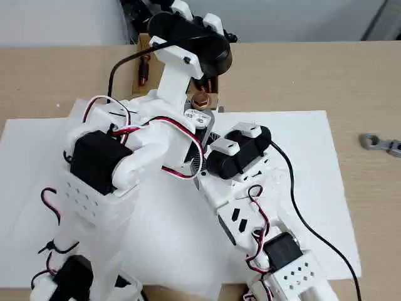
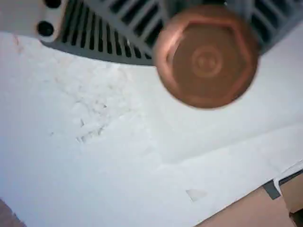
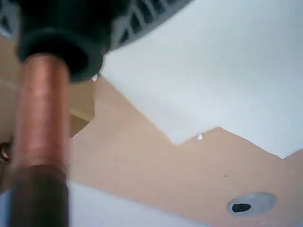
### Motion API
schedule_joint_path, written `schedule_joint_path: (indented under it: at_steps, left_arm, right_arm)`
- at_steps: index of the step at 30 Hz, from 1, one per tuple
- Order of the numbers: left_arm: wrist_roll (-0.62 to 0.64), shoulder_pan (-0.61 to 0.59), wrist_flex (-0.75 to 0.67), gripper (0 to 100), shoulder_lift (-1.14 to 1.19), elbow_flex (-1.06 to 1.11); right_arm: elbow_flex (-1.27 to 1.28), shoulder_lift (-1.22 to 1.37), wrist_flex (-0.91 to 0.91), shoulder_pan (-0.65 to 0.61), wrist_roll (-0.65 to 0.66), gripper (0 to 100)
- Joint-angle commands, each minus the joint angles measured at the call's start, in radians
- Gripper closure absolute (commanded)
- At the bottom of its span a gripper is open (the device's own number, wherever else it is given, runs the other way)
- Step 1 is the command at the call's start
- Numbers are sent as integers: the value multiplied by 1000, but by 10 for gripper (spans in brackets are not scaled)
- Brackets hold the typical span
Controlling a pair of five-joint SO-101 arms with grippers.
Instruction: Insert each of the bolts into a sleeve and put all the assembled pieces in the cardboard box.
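A copper bolt stands upright just in front of the cardboard box, its hex head facing up. Its smooth copper shaft rises from a black part clamped in ribbed grey jaws. My right gripper is shut low on this piece. The left gripper hangs right beside the bolt head, and its wrist motor covers most of the box. Another copper piece lies inside the box at its left side.
A white paper sheet covers the table under both arms. A small metal tool lies on bare wood at the far right. Red and black cables loop between the arms. A round grey table insert sits farther off.
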Motion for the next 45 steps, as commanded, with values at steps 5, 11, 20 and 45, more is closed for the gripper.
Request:
schedule_joint_path:
  at_steps: [5, 11, 20, 45]
  left_arm:
    - [0, 3, 20, 994, -12, 2]
    - [0, 3, 20, 994, -12, 4]
    - [5, 8, 20, 994, -12, 5]
    - [2, 8, 15, 984, -11, 153]
  right_arm:
    - [-14, -1, -21, 8, -6, 995]
    - [-14, -1, -21, 35, -6, 995]
    - [-14, -1, -24, 35, -6, 995]
    - [-14, -1, -25, 28, -6, 995]
